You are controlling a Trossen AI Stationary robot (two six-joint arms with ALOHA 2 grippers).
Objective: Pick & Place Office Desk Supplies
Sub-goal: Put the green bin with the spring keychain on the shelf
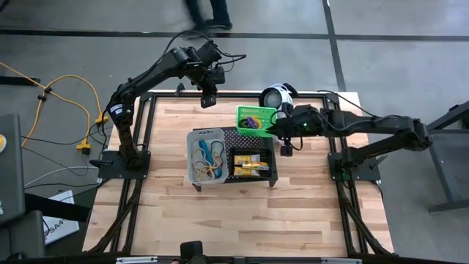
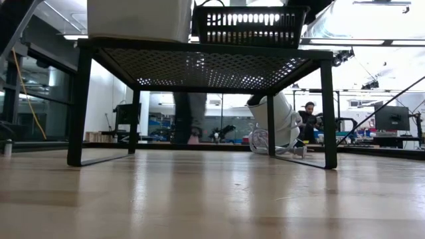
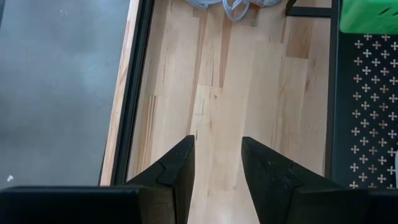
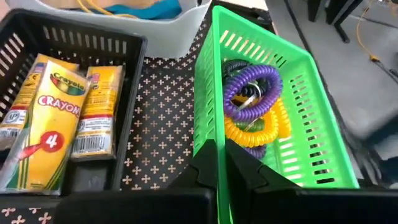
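Slotted green plastic bin [image 4: 292, 106], coiled loops [image 4: 252, 93]

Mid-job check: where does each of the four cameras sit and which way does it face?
High: overhead, looking down; both arms, stand.
Low: tabletop level, facing the room; stand legs, no gripper.
Left wrist: open left gripper over bare table.
Right wrist: right gripper shut on green bin wall.
Shared: green bin, crayon packs in high and right wrist views.

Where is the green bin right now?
The green bin is held just above the black perforated stand, at its far right corner in the high view, behind the black bin; the right gripper is shut on its near wall.
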